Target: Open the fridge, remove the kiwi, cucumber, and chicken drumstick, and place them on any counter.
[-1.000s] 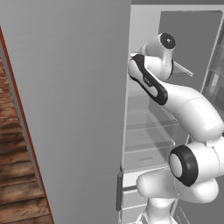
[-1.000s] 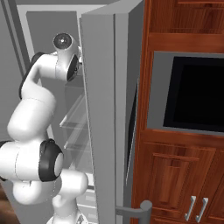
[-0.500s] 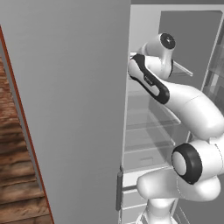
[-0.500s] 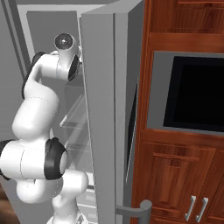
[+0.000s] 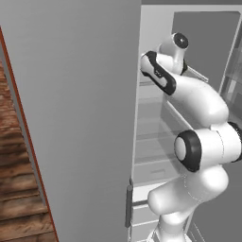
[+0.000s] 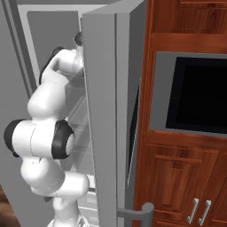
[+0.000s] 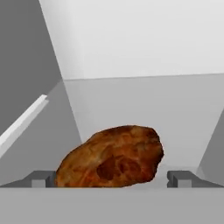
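The fridge (image 5: 71, 118) stands open, and my arm (image 5: 189, 94) reaches in at the height of its upper glass shelves. In the hand view the chicken drumstick (image 7: 111, 157), a reddish-brown lump of meat, lies on an upper fridge shelf close in front of me. My gripper (image 7: 111, 179) is open, one fingertip on each side of the drumstick and almost at its ends. The left fingertip (image 7: 43, 178) and the right one sit low at the meat's edges. Kiwi and cucumber are out of view.
The fridge's right door (image 6: 102, 133) stands edge-on next to my arm, its bar handle (image 6: 137, 213) at the bottom. To its right are a built-in oven (image 6: 199, 93) and wood cabinets (image 6: 177, 186). Wood flooring (image 5: 19, 189) lies to the left.
My arm has stretched a little deeper into the fridge, so the wrist has slid behind the door edge in the right base view. The jaws stayed wide.
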